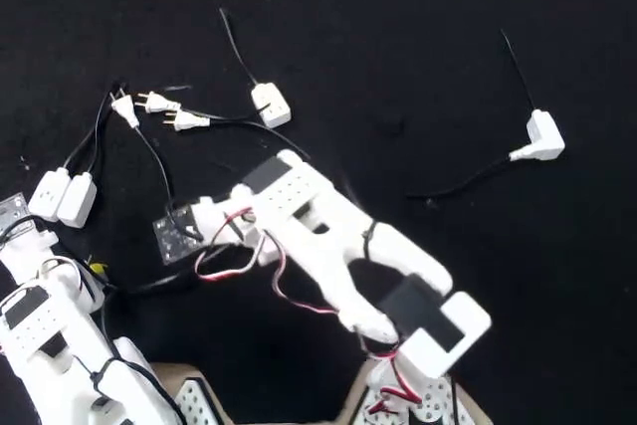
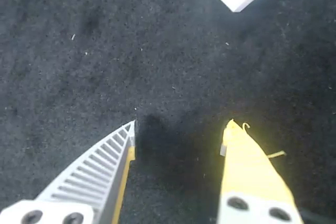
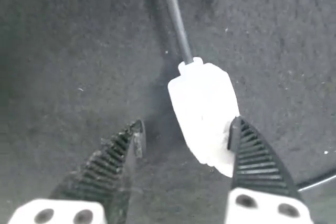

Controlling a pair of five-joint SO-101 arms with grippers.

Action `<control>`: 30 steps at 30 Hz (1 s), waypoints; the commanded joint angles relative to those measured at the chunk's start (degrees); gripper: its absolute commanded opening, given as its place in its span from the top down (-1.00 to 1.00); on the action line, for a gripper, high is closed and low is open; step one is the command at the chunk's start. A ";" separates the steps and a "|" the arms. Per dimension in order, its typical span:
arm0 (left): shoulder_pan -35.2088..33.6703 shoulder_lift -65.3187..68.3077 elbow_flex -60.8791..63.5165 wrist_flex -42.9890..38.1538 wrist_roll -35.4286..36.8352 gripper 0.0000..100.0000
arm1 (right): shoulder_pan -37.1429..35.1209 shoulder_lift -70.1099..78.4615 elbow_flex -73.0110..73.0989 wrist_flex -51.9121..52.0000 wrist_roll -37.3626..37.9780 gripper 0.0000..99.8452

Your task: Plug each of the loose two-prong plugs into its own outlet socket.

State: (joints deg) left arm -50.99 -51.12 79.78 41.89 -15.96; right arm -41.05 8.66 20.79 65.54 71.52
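High view: loose two-prong plugs [image 1: 159, 103] are scattered on the black table [image 1: 398, 67]. Left wrist view: the left gripper [image 2: 178, 129] is spread wide, empty. Right wrist view: a white cable-end fitting [image 3: 202, 103] is bracketed by the open right gripper [image 3: 184, 127], touching one finger; it could be knocked aside by off-centre closing.

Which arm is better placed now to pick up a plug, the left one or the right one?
Right. The right pincer is open with a white plug between its tips, near one tip. The left pincer hangs open over bare black cloth.
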 commanded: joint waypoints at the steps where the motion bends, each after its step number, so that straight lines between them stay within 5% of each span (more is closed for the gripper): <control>1: -0.40 0.00 -0.04 -0.79 -0.35 0.47 | 1.49 2.42 -1.71 -2.11 0.53 0.50; 11: -0.40 0.00 -0.04 -0.79 -0.35 0.47 | 1.49 4.62 -1.80 -8.88 -0.09 0.51; 17: -0.40 0.00 -0.04 -0.79 -0.35 0.47 | 3.78 3.82 -3.47 -9.85 -10.02 0.99; 22: -0.40 -0.09 -0.04 -0.79 -0.44 0.47 | 8.00 -3.03 -7.96 -0.62 -21.63 0.98; 30: -0.13 0.00 -0.04 -0.79 -0.44 0.47 | 27.43 -26.24 -14.11 15.12 -34.29 0.98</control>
State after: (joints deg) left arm -50.99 -51.12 79.78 41.89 -16.04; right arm -23.38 -7.08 11.74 76.88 40.57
